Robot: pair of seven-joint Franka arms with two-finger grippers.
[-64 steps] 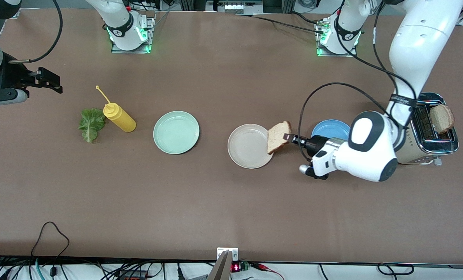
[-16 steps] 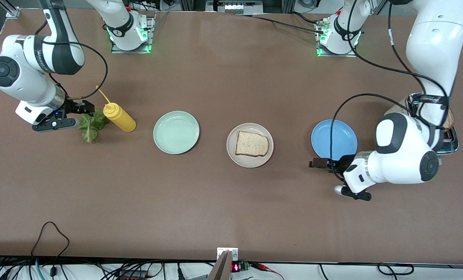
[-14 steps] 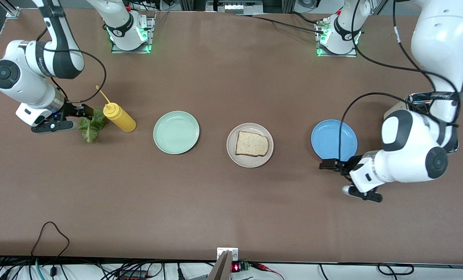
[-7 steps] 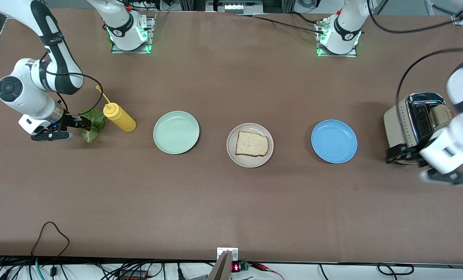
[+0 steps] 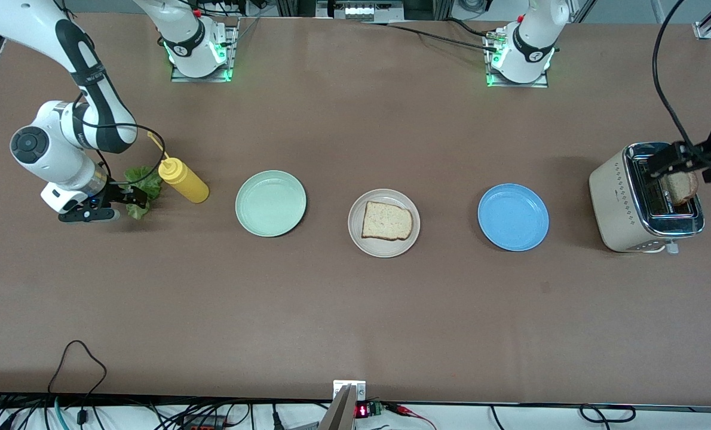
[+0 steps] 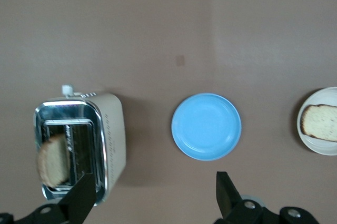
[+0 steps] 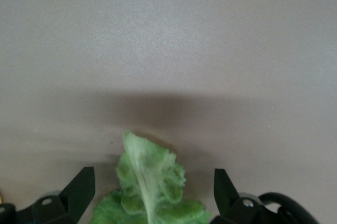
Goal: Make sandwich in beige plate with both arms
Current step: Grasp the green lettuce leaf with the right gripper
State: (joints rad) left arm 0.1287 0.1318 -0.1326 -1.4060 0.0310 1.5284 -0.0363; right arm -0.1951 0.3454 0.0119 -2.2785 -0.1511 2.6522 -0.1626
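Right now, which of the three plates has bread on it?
The beige plate, the middle one of the row, holds a bread slice. The mint-green plate and the blue plate either side hold nothing.

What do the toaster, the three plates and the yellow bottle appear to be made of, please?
Toaster: shiny, mirror-like metal top on a matte cream body, maybe painted metal or plastic. Beige plate, mint-green plate and blue plate: smooth, evenly coloured, faint sheen; plastic or glazed ceramic, hard to tell. Yellow bottle: soft-looking opaque plastic squeeze type with a thin nozzle.
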